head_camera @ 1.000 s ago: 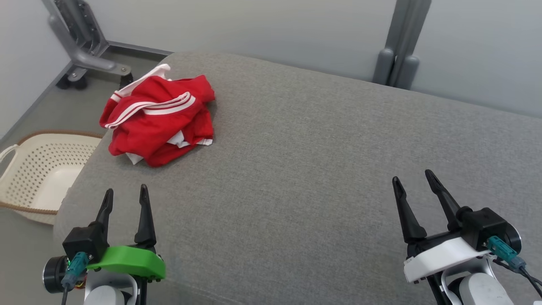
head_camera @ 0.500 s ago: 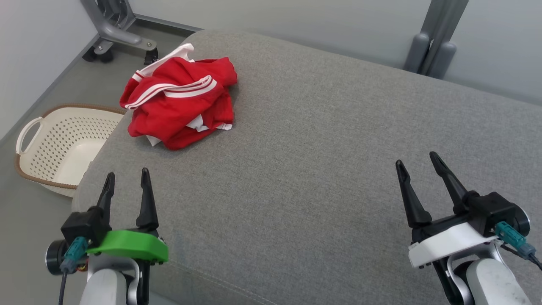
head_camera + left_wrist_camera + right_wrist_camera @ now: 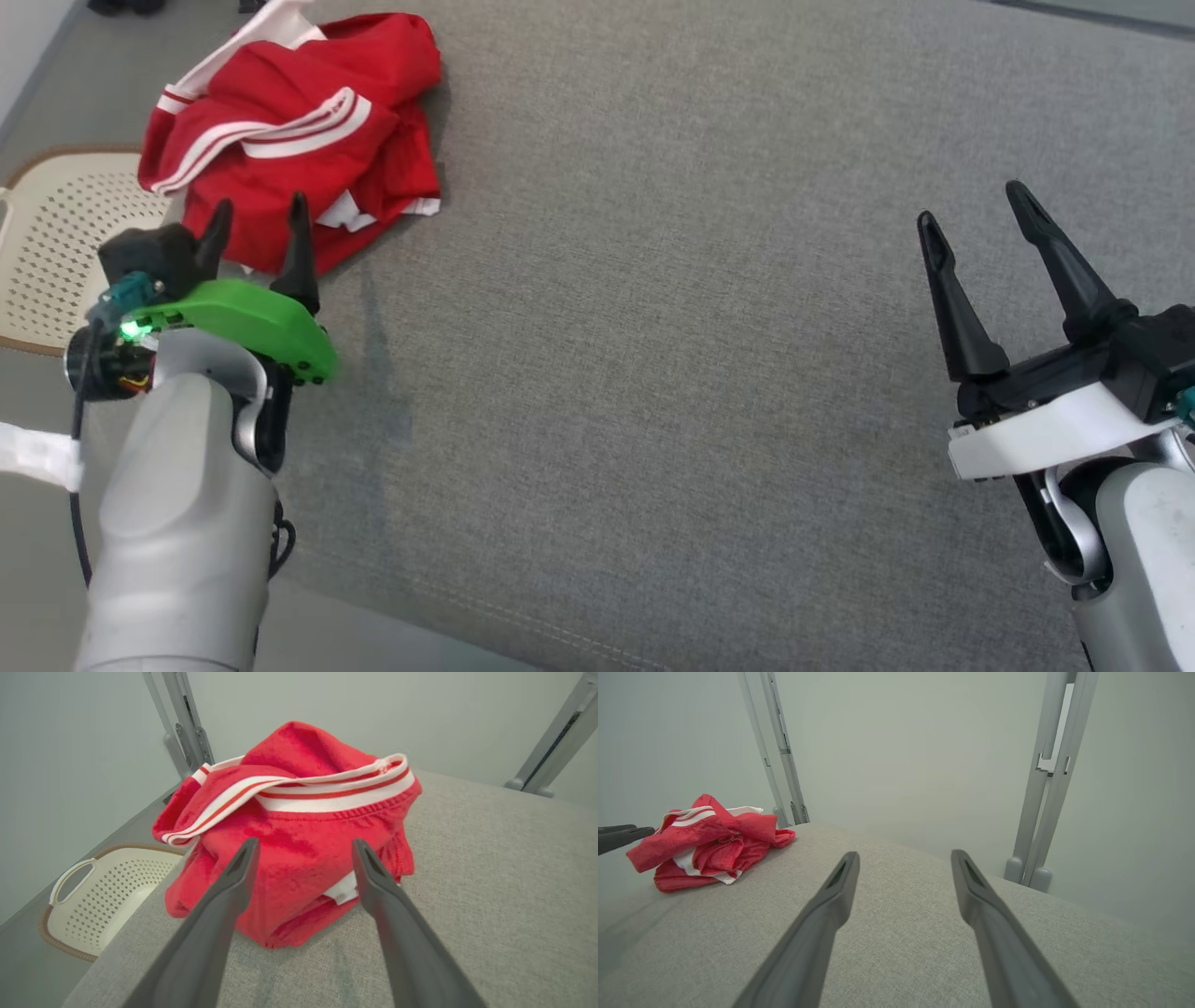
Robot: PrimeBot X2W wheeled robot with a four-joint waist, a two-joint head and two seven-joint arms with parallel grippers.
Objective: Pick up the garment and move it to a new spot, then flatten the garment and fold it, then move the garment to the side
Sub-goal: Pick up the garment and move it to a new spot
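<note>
A red garment [image 3: 299,121] with white stripes lies crumpled near the far left corner of the grey cushioned surface [image 3: 653,327]. My left gripper [image 3: 259,217] is open, its tips just short of the heap's near edge. Through the left wrist camera the garment [image 3: 299,826] looms large beyond the spread fingers, nothing between them. At the right, my right gripper [image 3: 974,206] hangs open over bare cushion, far from the cloth. Its wrist camera catches the garment [image 3: 710,851] off to the left, with the left gripper's fingertips [image 3: 626,835] at the edge.
A cream perforated laundry basket [image 3: 56,243] sits on the floor beside the cushion's left edge, also the basket [image 3: 103,900]. Grey metal posts [image 3: 1045,779] stand against the pale wall behind the cushion.
The head camera has tipped down and nearer the cushion. My left gripper has reached forward to the garment's near edge. The right gripper stays open and has come forward a little.
</note>
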